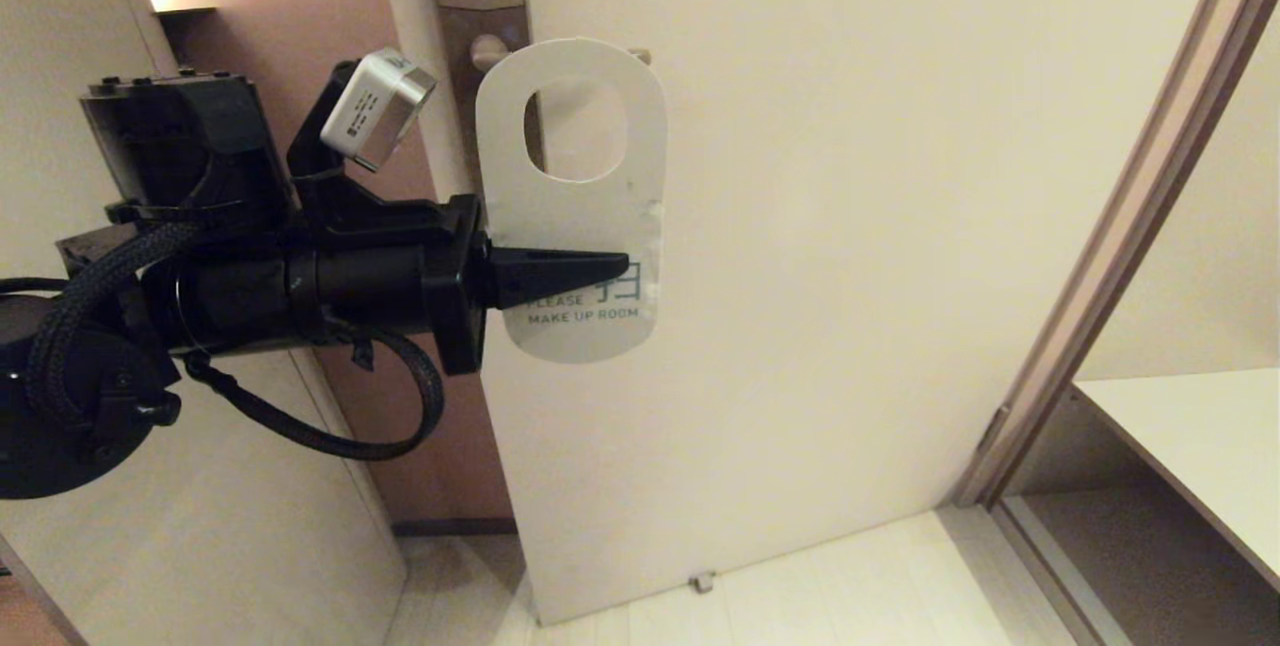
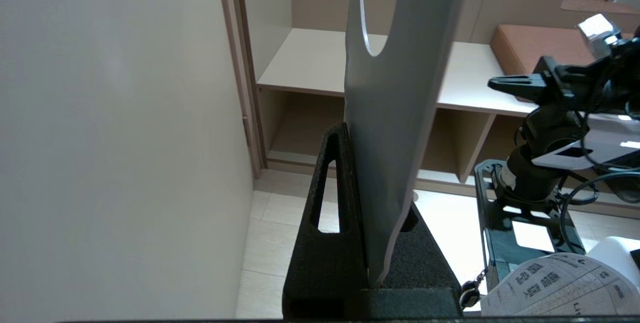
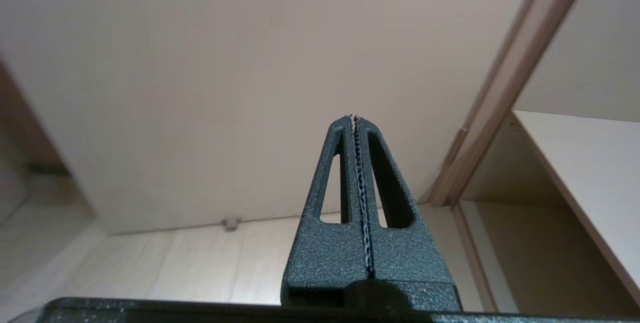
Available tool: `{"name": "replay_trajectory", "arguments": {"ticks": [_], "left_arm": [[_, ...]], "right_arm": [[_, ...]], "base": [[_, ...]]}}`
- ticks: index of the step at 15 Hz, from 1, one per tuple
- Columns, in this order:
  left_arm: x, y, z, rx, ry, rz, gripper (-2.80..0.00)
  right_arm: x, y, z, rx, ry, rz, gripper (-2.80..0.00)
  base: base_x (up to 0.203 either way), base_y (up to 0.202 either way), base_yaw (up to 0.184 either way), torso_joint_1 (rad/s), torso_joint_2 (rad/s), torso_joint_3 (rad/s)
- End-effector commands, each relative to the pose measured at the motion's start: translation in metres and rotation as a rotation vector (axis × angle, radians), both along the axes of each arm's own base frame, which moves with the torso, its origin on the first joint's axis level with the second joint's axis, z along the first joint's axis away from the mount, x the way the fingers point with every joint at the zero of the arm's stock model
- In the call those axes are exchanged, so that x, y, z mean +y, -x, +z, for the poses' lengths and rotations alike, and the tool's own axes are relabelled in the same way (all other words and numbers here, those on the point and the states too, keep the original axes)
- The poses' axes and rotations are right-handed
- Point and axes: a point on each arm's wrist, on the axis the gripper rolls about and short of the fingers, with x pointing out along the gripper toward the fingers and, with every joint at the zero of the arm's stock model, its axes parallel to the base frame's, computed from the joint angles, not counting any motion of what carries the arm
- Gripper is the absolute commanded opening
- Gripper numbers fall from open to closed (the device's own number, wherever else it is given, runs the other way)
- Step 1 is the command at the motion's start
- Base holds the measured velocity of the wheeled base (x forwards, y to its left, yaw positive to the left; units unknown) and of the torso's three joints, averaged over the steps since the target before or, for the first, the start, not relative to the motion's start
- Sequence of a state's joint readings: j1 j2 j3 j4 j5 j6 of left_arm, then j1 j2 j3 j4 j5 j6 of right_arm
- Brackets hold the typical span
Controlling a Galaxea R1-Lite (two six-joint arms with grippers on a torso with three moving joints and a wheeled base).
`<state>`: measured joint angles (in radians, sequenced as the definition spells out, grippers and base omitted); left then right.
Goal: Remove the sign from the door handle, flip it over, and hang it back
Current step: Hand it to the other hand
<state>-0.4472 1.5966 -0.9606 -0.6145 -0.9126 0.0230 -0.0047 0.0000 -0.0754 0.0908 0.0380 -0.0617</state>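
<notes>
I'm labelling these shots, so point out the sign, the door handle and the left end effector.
sign (image 1: 600,201): head view, white face below the hole.
door handle (image 1: 489,50): head view, rounded lever end.
left end effector (image 1: 610,268): head view, fingertips clamping the sign.

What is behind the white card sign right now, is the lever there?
Behind the white rounded card sign, the brownish metal door handle shows only its ends beside the card's top; its middle is covered. Through the oval hole, only the cream door and dark plate edge show.
</notes>
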Motion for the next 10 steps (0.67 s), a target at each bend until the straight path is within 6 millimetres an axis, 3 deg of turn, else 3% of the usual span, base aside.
{"name": "replay_trajectory", "arguments": {"ticks": [1, 4, 6, 10], "left_arm": [[-0.001, -0.002, -0.003, 0.007, -0.003, -0.004, -2.80], [-0.001, -0.002, -0.003, 0.007, -0.003, -0.004, -2.80], [-0.001, -0.001, -0.001, 0.001, -0.001, -0.004, -2.80], [0.001, -0.001, 0.001, -0.005, 0.003, 0.000, -2.80]], "right_arm": [[0.000, 0.004, 0.009, -0.001, 0.000, 0.013, -2.80], [0.000, 0.002, 0.021, 0.026, -0.002, 0.017, -2.80], [0.000, -0.005, 0.040, 0.059, -0.009, 0.024, -2.80], [0.000, -0.047, 0.091, 0.131, -0.052, 0.025, -2.80]], "base": [[0.000, 0.000, 0.000, 0.000, 0.00, 0.000], [0.000, 0.000, 0.000, 0.000, 0.00, 0.000], [0.000, 0.000, 0.000, 0.000, 0.00, 0.000], [0.000, 0.000, 0.000, 0.000, 0.00, 0.000]]}}
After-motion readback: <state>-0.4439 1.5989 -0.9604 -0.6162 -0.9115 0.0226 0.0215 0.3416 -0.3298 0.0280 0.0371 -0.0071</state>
